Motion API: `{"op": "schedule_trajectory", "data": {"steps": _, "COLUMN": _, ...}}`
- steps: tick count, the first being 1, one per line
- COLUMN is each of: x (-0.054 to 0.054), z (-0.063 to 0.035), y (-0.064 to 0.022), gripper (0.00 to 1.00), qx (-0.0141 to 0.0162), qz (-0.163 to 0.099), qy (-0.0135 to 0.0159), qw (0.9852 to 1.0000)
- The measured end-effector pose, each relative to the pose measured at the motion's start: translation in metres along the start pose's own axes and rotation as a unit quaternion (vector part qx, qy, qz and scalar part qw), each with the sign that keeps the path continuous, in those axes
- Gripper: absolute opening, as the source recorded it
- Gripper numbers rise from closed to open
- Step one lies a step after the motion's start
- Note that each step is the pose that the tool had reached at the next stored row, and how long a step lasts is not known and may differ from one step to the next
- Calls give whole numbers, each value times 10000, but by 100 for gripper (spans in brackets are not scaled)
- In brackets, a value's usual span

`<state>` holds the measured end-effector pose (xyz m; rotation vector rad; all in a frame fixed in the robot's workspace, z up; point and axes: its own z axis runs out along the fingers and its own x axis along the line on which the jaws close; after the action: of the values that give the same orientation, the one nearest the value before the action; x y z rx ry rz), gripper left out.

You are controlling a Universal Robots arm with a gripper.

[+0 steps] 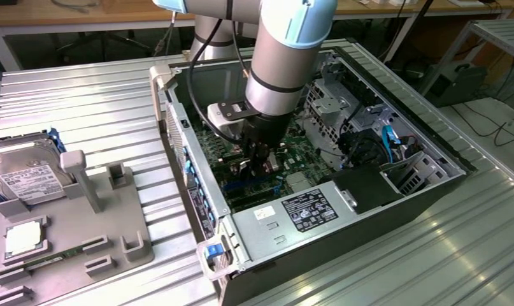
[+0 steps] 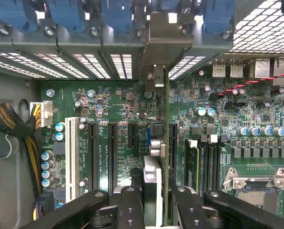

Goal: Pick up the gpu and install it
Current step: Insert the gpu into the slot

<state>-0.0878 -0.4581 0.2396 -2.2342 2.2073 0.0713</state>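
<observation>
— Ribbed metal table (image 1: 86, 115), with an open case (image 1: 427, 191) lying on its side. What else sits on it?

— Toward the exterior view's left there is a grey tray (image 1: 112, 217). It carries a hard drive (image 1: 23, 178) at its far end and a small square chip (image 1: 23, 237) nearer the camera.

— Where is the arm (image 1: 282, 57)?

— It reaches straight down into the case. The gripper (image 1: 258, 167) is low over the motherboard (image 2: 113, 109), beside the power supply (image 1: 299, 217).

— And the jaws?

— They are narrow and clamped on the gpu (image 2: 167, 143). In the wrist view the black fingers (image 2: 131, 210) press on it from both sides, with the gripper (image 2: 158, 212) centred on the card.

— How does the gpu stand?

— It is upright and seen edge-on as a thin green line across the board. Its silver bracket (image 2: 157, 43) is up against the case's rear grille, under the blue clips (image 2: 65, 14).

— Which slot?

— It runs along the black slots (image 2: 93, 157), on the side toward the socket (image 2: 256, 191) and well away from the white slot (image 2: 71, 157). I cannot tell whether its edge is seated.
</observation>
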Motion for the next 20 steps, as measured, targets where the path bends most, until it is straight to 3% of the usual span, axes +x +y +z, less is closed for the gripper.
{"op": "schedule_trajectory", "data": {"steps": 12, "x": -1, "z": -32, "y": 1, "gripper": 28, "qx": -8, "qz": 0, "qy": -1, "qw": 10000}}
{"op": "schedule_trajectory", "data": {"steps": 16, "x": 0, "z": -29, "y": -47, "gripper": 28, "qx": -30, "qz": 1, "qy": -2, "qw": 10000}}
{"op": "schedule_trajectory", "data": {"steps": 20, "x": 0, "z": -26, "y": -52, "gripper": 28, "qx": -33, "qz": 1, "qy": -1, "qw": 10000}}
